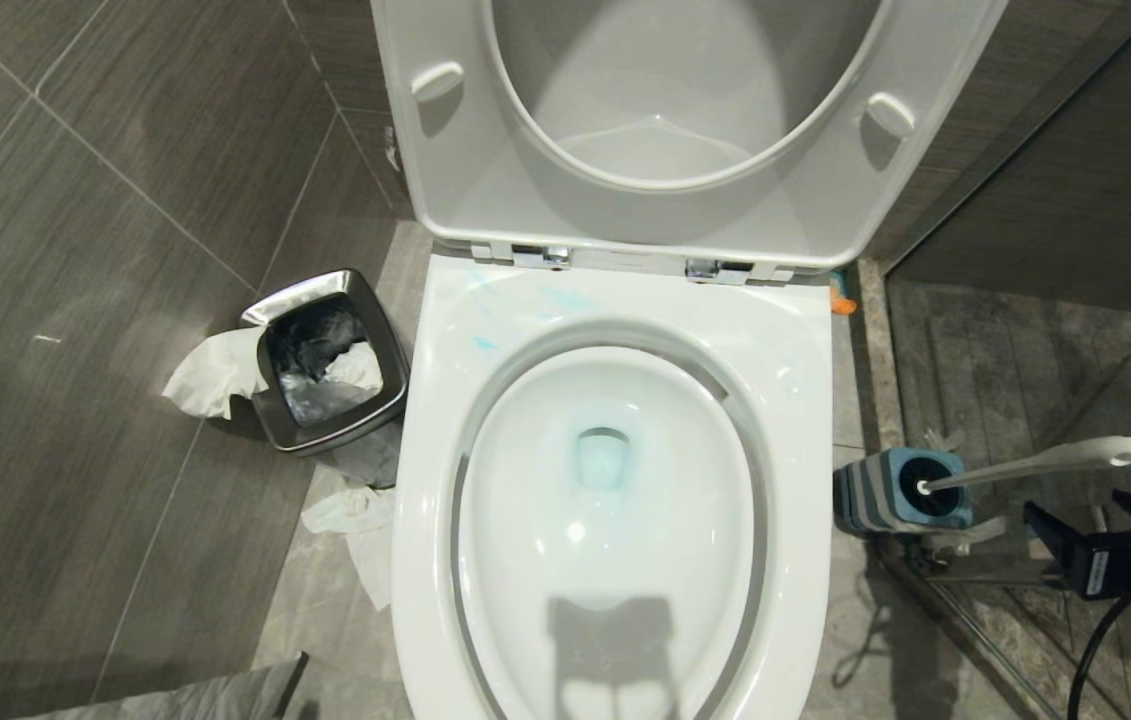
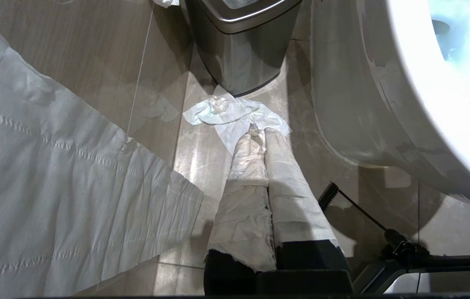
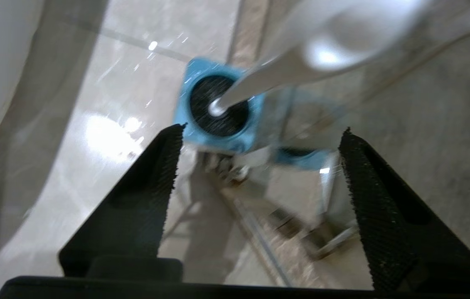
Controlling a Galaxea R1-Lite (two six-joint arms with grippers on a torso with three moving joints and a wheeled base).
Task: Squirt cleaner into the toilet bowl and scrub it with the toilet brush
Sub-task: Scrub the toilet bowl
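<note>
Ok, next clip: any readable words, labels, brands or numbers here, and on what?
No text can be read in any view.
Black right gripper: a small white label, too small to read.
White ceramic toilet bowl, steel-rimmed bin, blue-and-grey ribbed brush holder: no markings visible.

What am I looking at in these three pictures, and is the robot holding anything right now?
A two-armed robot faces a toilet. The head camera looks down on the toilet bowl, seat up, blue cleaner tinting its water, a steel bin and tissues on the floor.

Left wrist camera: the left gripper, paper-wrapped, jaws shut, parked low over a tissue.

Right wrist camera: the right gripper, jaws open and empty, near the toilet brush standing in its blue holder.
</note>
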